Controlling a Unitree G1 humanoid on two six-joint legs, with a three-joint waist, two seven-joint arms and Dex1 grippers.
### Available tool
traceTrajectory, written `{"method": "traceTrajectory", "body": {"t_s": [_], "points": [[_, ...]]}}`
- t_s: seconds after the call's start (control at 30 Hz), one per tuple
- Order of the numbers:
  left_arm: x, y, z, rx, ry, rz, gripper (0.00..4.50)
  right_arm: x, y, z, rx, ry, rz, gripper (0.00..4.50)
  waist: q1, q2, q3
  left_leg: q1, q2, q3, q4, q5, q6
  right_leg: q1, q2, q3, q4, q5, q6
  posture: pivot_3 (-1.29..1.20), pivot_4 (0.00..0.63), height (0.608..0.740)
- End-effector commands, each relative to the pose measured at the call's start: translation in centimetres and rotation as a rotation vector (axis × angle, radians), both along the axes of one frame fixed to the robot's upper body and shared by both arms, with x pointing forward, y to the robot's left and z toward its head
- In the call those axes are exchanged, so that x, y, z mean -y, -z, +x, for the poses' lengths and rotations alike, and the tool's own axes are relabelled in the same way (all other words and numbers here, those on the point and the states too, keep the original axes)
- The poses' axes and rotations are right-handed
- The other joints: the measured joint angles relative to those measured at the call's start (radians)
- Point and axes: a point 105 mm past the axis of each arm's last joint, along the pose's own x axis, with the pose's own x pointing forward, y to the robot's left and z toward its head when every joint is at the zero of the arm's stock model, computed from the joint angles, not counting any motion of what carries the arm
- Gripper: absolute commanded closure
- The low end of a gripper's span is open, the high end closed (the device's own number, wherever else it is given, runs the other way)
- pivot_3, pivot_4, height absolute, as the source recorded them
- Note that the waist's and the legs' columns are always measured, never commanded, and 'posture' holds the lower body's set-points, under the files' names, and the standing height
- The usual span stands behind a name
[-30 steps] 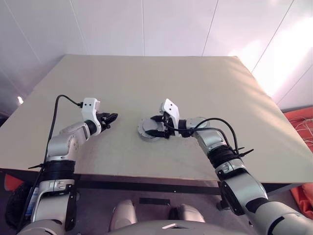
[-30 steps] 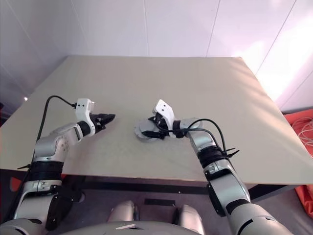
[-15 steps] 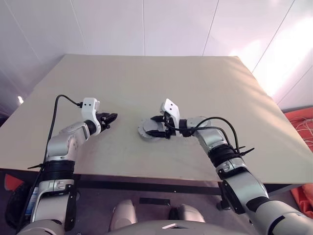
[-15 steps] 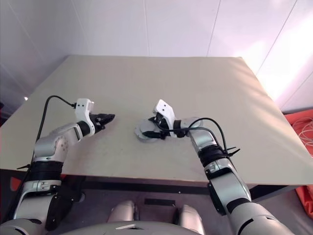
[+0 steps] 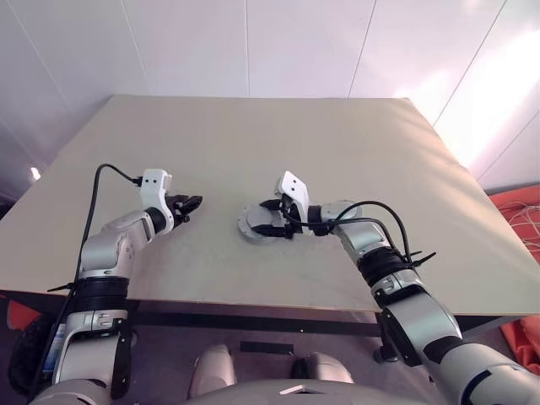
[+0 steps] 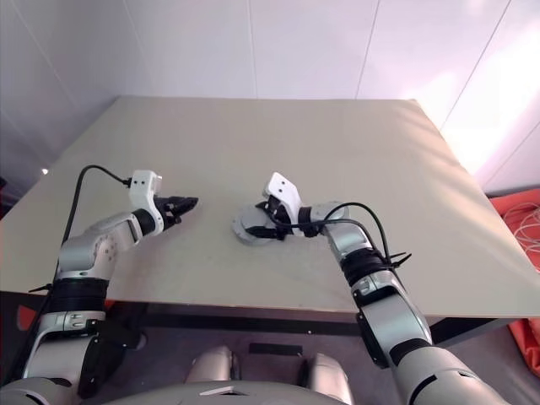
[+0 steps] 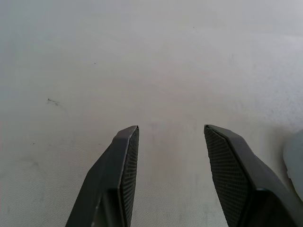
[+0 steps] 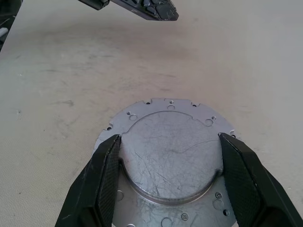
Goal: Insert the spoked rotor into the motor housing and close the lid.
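Note:
A round grey assembly (image 5: pixel 251 223) lies flat in the middle of the table. Its top is the lid (image 8: pixel 173 151), a scratched raised disc over a flange with small holes, closed down over the motor housing. The spoked rotor is hidden. My right gripper (image 5: pixel 268 217) reaches in from the right and straddles the raised disc, with its fingers (image 8: pixel 106 175) pressed against both sides of the rim. My left gripper (image 5: pixel 191 202) hovers open over bare table to the left of the assembly, nothing between its fingers (image 7: pixel 125 161).
The beige table (image 5: pixel 337 143) stretches far behind and to both sides of the assembly. Its front edge (image 5: pixel 253 310) runs close below the arms. Orange material (image 5: pixel 525 211) lies on the floor off the right side.

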Motion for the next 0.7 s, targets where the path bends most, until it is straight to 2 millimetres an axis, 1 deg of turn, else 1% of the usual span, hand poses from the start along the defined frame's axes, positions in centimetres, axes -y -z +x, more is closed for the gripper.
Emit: {"method": "traceTrajectory", "body": {"t_s": [0.03, 0.1, 0.17, 0.27, 0.3, 0.33, 0.37, 0.43, 0.47, 0.5, 0.53, 0.6, 0.67, 0.7], "points": [[-0.1, -1.9, 0.3, 0.067, 0.003, -0.004, 2.18, 2.0, 3.0, -0.4, -0.068, 0.034, -0.118, 1.37, 0.0, 0.0, 0.0, 0.0, 0.0, 0.0, 0.0, 0.0, 0.0, 0.0, 0.0, 0.0, 0.0, 0.0, 0.0, 0.0, 0.0, 0.74], [0.8, -2.5, 0.5, 0.075, 0.014, -0.057, 2.18, 2.1, 3.1, -0.4, -0.068, 0.037, -0.121, 1.37, 0.0, 0.0, 0.0, 0.0, 0.0, 0.0, 0.0, 0.0, 0.0, 0.0, 0.0, 0.0, 0.0, 0.0, 0.0, 0.0, 0.0, 0.74], [2.7, -3.5, 0.8, 0.087, 0.052, -0.147, 2.18, 2.1, 3.1, -0.3, -0.068, 0.039, -0.122, 1.37, 0.002, 0.0, 0.0, 0.0, 0.0, 0.0, 0.0, 0.0, 0.0, 0.001, 0.0, 0.0, 0.0, 0.0, 0.0, 0.0, 0.0, 0.74], [7.2, -6.1, 1.3, 0.108, 0.148, -0.364, 2.18, 2.1, 3.2, -0.4, -0.07, 0.041, -0.124, 1.37, 0.004, 0.0, 0.0, 0.0, 0.0, 0.0, 0.0, 0.0, 0.0, 0.002, 0.0, 0.0, -0.001, 0.0, 0.0, 0.0, 0.0, 0.74], [8.1, -6.7, 1.4, 0.107, 0.165, -0.414, 2.18, 2.1, 3.3, -0.4, -0.071, 0.041, -0.124, 1.37, 0.005, 0.0, 0.0, 0.001, 0.0, 0.0, 0.0, 0.0, 0.0, 0.003, 0.0, 0.0, -0.002, 0.0, 0.0, 0.0, 0.0, 0.74], [8.8, -7.1, 1.4, 0.105, 0.179, -0.449, 2.18, 2.1, 3.3, -0.4, -0.071, 0.041, -0.124, 1.37, 0.003, 0.0, 0.0, 0.001, 0.0, 0.001, 0.0, 0.0, 0.0, 0.003, 0.0, 0.0, -0.002, 0.0, 0.0, 0.0, 0.0, 0.74], [10.2, -7.4, 1.4, 0.091, 0.225, -0.477, 2.18, 2.1, 3.3, -0.4, -0.072, 0.041, -0.123, 1.37, 0.002, 0.0, 0.0, 0.001, 0.0, 0.001, 0.0, 0.0, 0.0, 0.003, 0.0, 0.0, -0.002, 0.0, 0.0, 0.0, 0.0, 0.74], [12.2, -7.5, 1.3, 0.054, 0.283, -0.507, 2.18, 2.0, 3.3, -0.4, -0.072, 0.041, -0.123, 1.37, 0.002, 0.001, -0.001, 0.001, 0.0, 0.001, 0.0, 0.0, -0.001, 0.003, 0.0, 0.0, -0.002, 0.0, 0.001, 0.0, 0.0, 0.74], [12.8, -7.4, 1.3, 0.034, 0.299, -0.512, 2.58, 2.0, 3.3, -0.4, -0.072, 0.041, -0.122, 1.37, 0.002, 0.002, -0.001, 0.001, 0.0, 0.001, -0.001, 0.0, -0.001, 0.003, 0.0, 0.0, -0.002, 0.0, 0.001, 0.0, 0.0, 0.74], [13.0, -7.3, 1.3, 0.023, 0.304, -0.515, 2.79, 2.0, 3.3, -0.4, -0.072, 0.041, -0.122, 1.37, 0.002, 0.002, -0.001, 0.002, 0.0, 0.001, -0.001, 0.0, 0.0, 0.003, 0.0, 0.0, -0.002, 0.0, 0.001, 0.0, 0.0, 0.74], [13.3, -7.0, 1.2, 0.006, 0.319, -0.508, 3.12, 2.0, 3.3, -0.4, -0.071, 0.042, -0.12, 1.37, 0.001, 0.002, -0.001, 0.001, 0.0, 0.001, -0.002, 0.0, 0.0, 0.003, 0.0, 0.0, -0.002, 0.0, 0.001, 0.0, 0.0, 0.74], [13.5, -6.6, 0.9, -0.019, 0.335, -0.503, 3.76, 2.0, 3.2, -0.4, -0.07, 0.048, -0.117, 1.37, 0.001, 0.002, -0.001, 0.001, 0.0, 0.001, -0.003, 0.0, 0.0, 0.002, 0.0, 0.0, -0.002, 0.0, 0.001, 0.0, 0.0, 0.74], [13.2, -6.3, 0.6, -0.039, 0.339, -0.513, 4.43, 2.0, 3.2, -0.3, -0.067, 0.055, -0.114, 1.37, 0.001, 0.002, -0.001, 0.001, 0.0, 0.001, -0.002, 0.0, 0.0, 0.001, 0.0, 0.0, -0.002, 0.0, 0.001, 0.0, 0.0, 0.74], [13.1, -6.2, 0.5, -0.047, 0.338, -0.516, 4.48, 2.1, 3.2, -0.3, -0.067, 0.057, -0.114, 1.37, 0.001, 0.002, -0.001, 0.001, 0.0, 0.001, -0.002, 0.001, 0.0, 0.001, 0.0, 0.0, -0.002, 0.0, 0.001, 0.0, 0.0, 0.74]]}}
